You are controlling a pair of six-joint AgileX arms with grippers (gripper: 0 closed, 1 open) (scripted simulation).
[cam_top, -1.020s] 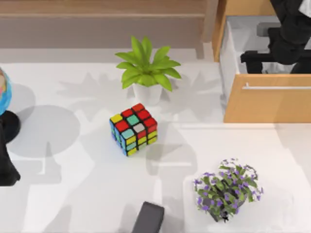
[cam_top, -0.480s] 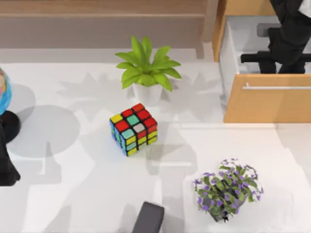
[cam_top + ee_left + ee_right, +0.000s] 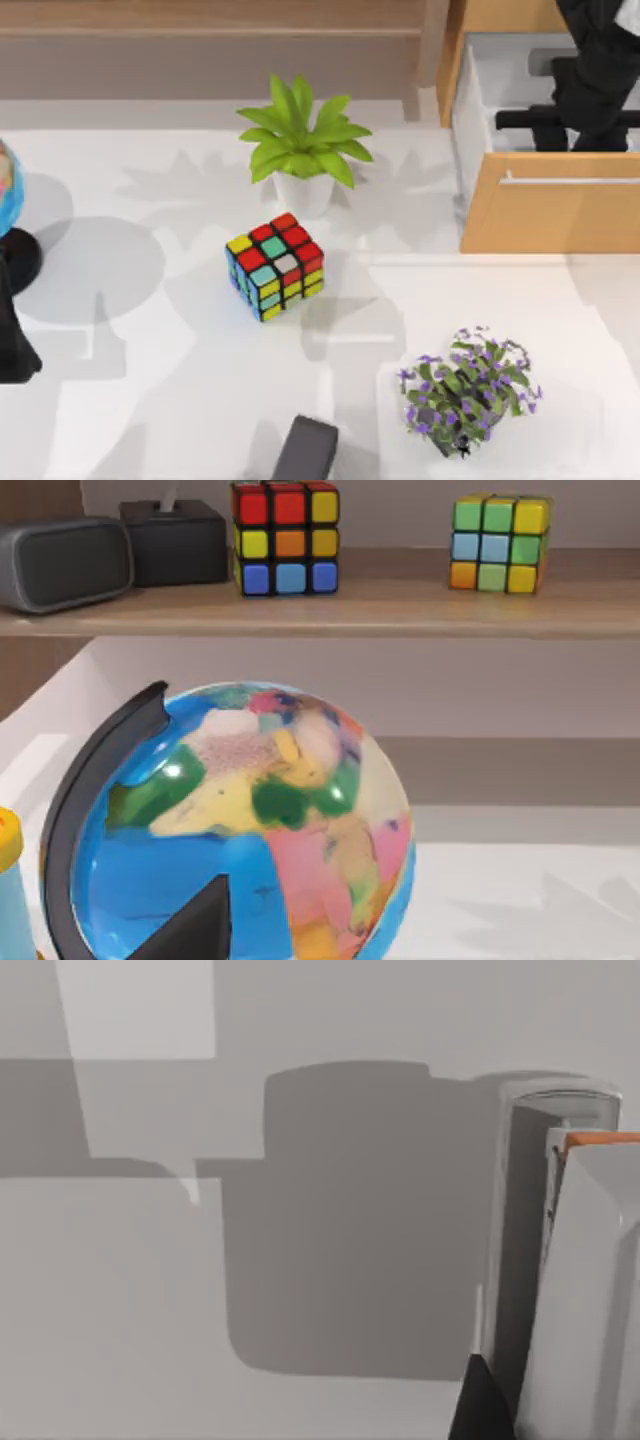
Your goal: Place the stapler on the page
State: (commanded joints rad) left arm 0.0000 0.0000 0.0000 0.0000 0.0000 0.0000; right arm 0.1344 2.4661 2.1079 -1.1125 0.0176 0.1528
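Table layout, top view
Puzzle cube [image 3: 275, 265] at centre; potted plant [image 3: 302, 148] behind it; flowering plant [image 3: 468, 388] front right; globe [image 3: 8, 190] far left.

We find no legible text, label, brand, number or sign anywhere. Globe [image 3: 240, 825]: coloured land patches, no readable place names. Puzzle cubes on shelf [image 3: 285, 537] [image 3: 500, 542] and cube on table [image 3: 275, 265]: plain colour stickers, unmarked. Grey speaker [image 3: 62, 562]: no visible branding.
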